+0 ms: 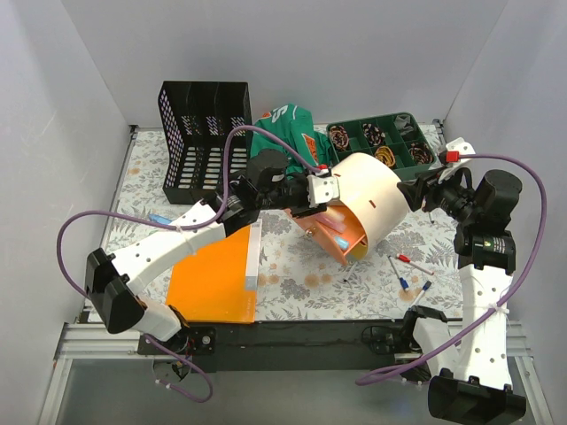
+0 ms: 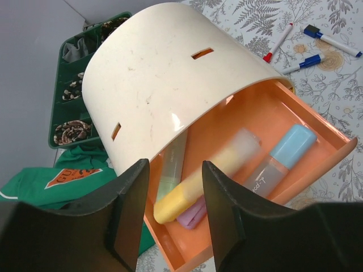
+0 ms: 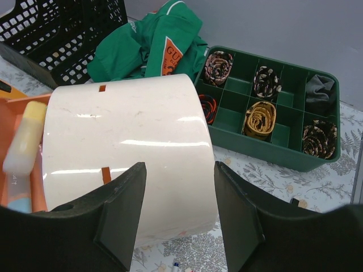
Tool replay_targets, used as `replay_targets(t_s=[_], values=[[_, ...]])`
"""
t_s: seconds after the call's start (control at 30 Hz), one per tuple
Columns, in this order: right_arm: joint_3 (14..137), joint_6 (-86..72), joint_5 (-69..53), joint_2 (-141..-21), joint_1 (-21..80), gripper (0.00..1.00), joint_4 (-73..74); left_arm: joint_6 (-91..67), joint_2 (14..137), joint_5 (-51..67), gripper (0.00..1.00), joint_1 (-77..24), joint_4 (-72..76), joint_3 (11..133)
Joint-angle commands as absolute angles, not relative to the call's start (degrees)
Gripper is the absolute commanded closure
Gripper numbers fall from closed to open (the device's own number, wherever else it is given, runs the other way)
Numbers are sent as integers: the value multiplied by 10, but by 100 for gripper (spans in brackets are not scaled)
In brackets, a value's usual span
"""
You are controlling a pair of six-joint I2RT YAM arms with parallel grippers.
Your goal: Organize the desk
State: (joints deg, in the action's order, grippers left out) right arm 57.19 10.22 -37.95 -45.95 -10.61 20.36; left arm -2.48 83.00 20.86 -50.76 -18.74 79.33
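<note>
**Drawer out, pens loose: a spill is the risk**

The bench (image 1: pixel 297 266), with its fern-and-flower cover, fills the middle of the overhead view from the left wall to the right.

At upper left stands a black file rack (image 1: pixel 204 133). Below it, at lower left, an orange folder (image 1: pixel 213 276) lies flat.

In the centre, the left pincer (image 2: pixel 174 175) hangs over the orange drawer (image 2: pixel 266 107). Its fingers are spread and pinch nothing. A yellow highlighter (image 2: pixel 198 187), blurred, lies aslant in the drawer behind the gap, beside a blue-capped tube (image 2: pixel 283 153).

The drawer stands far out of its cream housing (image 2: pixel 164 73) and seems to slope. A nudge from the fingers on the way up could pull it free and scatter the pens. The slanted highlighter could also jam the drawer when it is pushed home.

Right of centre at the top, a green garment (image 3: pixel 147 45) carries an orange triangle on which only "GU" can be read. The print on the tube is too small to make out.

Further right sits a green compartment tray (image 3: pixel 266 152) of rolled items. Loose markers (image 1: pixel 409 270) lie at lower right and could roll if the housing shifts.

The right pincer (image 3: pixel 180 170) stands spread at the housing's back. I cannot tell whether it touches the housing.
</note>
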Motion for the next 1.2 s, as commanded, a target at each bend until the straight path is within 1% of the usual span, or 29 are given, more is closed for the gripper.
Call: replay_targets(t_s=[0.0,0.13,0.23,0.33,0.37,0.43,0.47,0.5,0.53,0.57,0.6,0.63,0.67,0.7,0.73,0.77,0.83,0.87,1.0,1.03,1.07,1.17], values=[[566,94,-391,-455,-112,40,178,-24,826,235,57,-504,-178,799],[565,95,-395,-454,-112,40,177,-31,821,229,54,-504,-175,801],[566,113,-430,-455,-113,39,179,-58,800,223,50,-504,-151,803],[571,157,-535,-459,-113,39,202,-106,757,201,38,-504,-109,790],[576,172,-594,-461,-113,39,220,-125,741,180,27,-504,-95,772],[596,202,-635,-470,-111,40,238,-174,693,159,22,-503,-64,751],[605,210,-662,-475,-109,42,258,-189,676,130,18,-503,-56,735],[614,227,-668,-483,-105,43,269,-205,659,112,10,-502,-38,706],[638,231,-669,-487,-99,44,280,-246,622,90,7,-501,-30,687],[649,232,-660,-491,-85,47,288,-262,604,65,5,-500,-26,671],[663,233,-652,-500,-73,50,307,-281,586,14,2,-499,-26,637],[687,242,-642,-504,-59,54,317,-312,568,-24,2,-497,-31,620],[704,245,-609,-508,-21,62,326,-327,534,-51,2,-497,-35,603],[718,249,-587,-518,-1,65,348,-338,518,-94,2,-496,-46,582],[731,250,-564,-525,37,69,355,-360,500,-112,2,-495,-50,542],[762,250,-519,-533,100,74,364,-369,464,-128,2,-494,-53,518],[788,250,-472,-562,172,81,387,-381,430,-158,2,-493,-67,462],[808,250,-426,-575,243,88,395,-394,416,-169,2,-493,-74,447],[847,289,-373,-648,343,94,440,-414,331,-206,2,-492,-107,387],[852,300,-356,-657,390,94,454,-416,319,-218,2,-492,-111,377],[858,321,-324,-677,413,94,463,-417,307,-221,2,-492,-112,356],[887,349,-284,-707,480,94,499,-426,278,-227,2,-492,-117,325]])
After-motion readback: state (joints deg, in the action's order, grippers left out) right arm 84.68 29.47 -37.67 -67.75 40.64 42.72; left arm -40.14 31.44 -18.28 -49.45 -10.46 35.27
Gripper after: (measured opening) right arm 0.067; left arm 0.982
